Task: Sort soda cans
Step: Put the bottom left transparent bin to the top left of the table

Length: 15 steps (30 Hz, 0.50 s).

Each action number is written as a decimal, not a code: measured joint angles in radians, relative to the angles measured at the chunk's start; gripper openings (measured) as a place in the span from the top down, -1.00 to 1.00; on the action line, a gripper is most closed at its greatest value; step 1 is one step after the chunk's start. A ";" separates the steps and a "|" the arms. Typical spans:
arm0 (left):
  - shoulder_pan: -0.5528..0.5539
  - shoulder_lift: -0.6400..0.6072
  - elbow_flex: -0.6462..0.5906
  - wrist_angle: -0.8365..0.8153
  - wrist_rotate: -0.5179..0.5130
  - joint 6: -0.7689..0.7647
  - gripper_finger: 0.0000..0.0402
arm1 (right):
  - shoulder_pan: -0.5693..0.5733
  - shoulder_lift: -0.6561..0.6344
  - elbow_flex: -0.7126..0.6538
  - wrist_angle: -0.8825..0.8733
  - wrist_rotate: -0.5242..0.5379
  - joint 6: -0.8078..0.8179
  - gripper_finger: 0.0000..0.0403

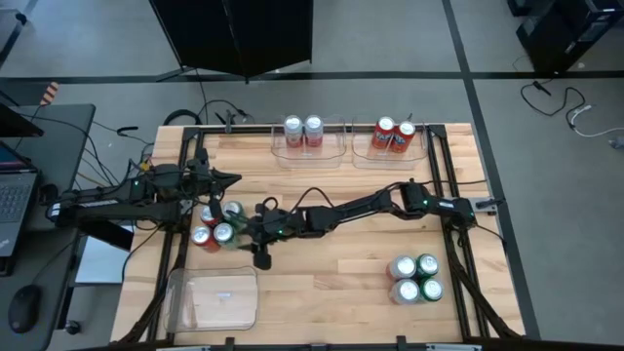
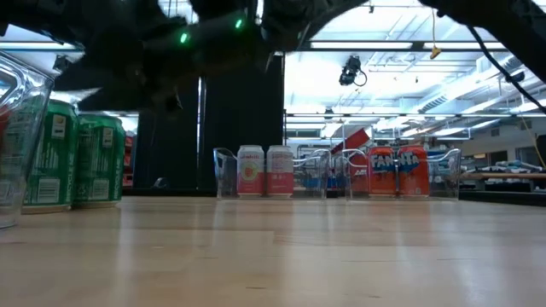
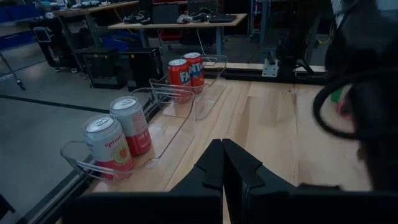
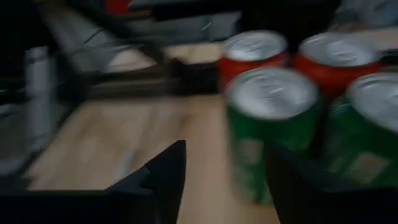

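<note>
A cluster of soda cans stands upright on the table's left part: two red cans (image 1: 202, 237) and two green cans (image 1: 225, 232). My right gripper (image 1: 242, 234) reaches across the table to this cluster. It is open, and the nearest green can (image 4: 270, 118) stands just ahead of its gap (image 4: 227, 171); I see no touch. My left gripper (image 1: 232, 178) hovers beyond the cluster. It is shut and empty in the left wrist view (image 3: 222, 163).
At the far edge, one clear tray (image 1: 336, 151) holds two silver-white cans (image 1: 303, 128) and another (image 1: 363, 154) holds two red cans (image 1: 394, 132). A clear tray (image 1: 213, 297) lies at the near left. Several green and silver-white cans (image 1: 415, 278) stand at the near right.
</note>
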<state>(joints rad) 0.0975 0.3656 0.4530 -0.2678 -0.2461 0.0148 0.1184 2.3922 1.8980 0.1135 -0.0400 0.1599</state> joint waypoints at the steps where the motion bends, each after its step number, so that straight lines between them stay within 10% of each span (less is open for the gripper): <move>1: 0.000 0.000 0.000 -0.002 0.000 0.000 1.00 | 0.000 -0.017 0.000 -0.042 -0.046 0.013 0.00; 7: 0.000 0.000 0.000 -0.003 0.000 -0.001 1.00 | 0.013 -0.066 0.000 -0.192 -0.261 0.156 0.04; 15: 0.000 0.000 0.000 -0.001 0.000 -0.017 1.00 | 0.042 -0.064 0.000 -0.258 -0.237 0.233 0.01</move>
<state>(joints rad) 0.0972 0.3656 0.4530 -0.2687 -0.2459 -0.0020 0.1609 2.3283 1.8980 -0.1443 -0.2769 0.3930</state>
